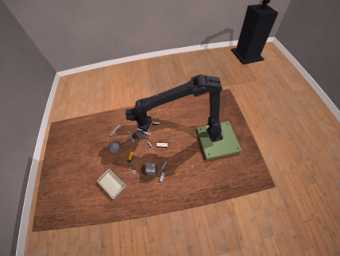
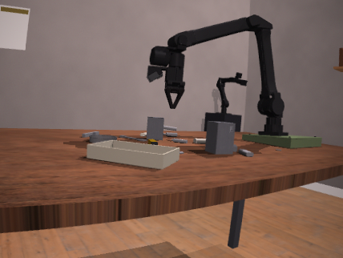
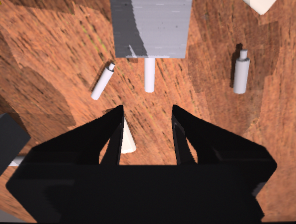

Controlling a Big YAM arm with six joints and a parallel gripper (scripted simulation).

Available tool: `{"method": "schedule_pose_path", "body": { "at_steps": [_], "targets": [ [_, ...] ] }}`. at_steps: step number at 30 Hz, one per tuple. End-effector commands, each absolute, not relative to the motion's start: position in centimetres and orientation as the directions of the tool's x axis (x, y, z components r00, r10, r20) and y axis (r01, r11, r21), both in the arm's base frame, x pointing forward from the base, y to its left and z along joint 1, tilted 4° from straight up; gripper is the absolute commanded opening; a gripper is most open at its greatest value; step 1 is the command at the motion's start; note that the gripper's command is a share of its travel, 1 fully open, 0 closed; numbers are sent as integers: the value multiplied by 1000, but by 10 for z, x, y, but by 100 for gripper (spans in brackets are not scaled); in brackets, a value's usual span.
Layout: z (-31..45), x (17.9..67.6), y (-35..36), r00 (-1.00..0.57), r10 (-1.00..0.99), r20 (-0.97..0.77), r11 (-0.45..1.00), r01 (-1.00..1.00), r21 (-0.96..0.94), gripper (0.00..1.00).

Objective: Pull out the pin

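Hovering above the grey block (image 3: 151, 27), our black gripper (image 3: 147, 131), part-spread and empty, lines up on its white pin (image 3: 149, 75).

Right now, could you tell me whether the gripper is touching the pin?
Apart. In the exterior view the gripper hangs well above the block; its pin sits lower.

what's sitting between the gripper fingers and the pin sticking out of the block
A white piece: in the wrist view it and bare wood separate the gripper from the pin.
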State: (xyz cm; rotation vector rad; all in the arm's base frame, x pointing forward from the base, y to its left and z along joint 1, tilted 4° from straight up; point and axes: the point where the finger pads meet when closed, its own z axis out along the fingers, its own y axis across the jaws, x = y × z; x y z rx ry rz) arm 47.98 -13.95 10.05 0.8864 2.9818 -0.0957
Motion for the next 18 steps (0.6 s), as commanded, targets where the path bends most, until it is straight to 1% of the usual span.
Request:
{"method": "schedule_pose_path", "body": {
  "at_steps": [1, 18],
  "targets": [
    [85, 480, -145, -838, 545, -34, 836, 546, -55, 39],
    [76, 480, -146, -836, 548, -24, 834, 548, -58, 39]
  ]
}}
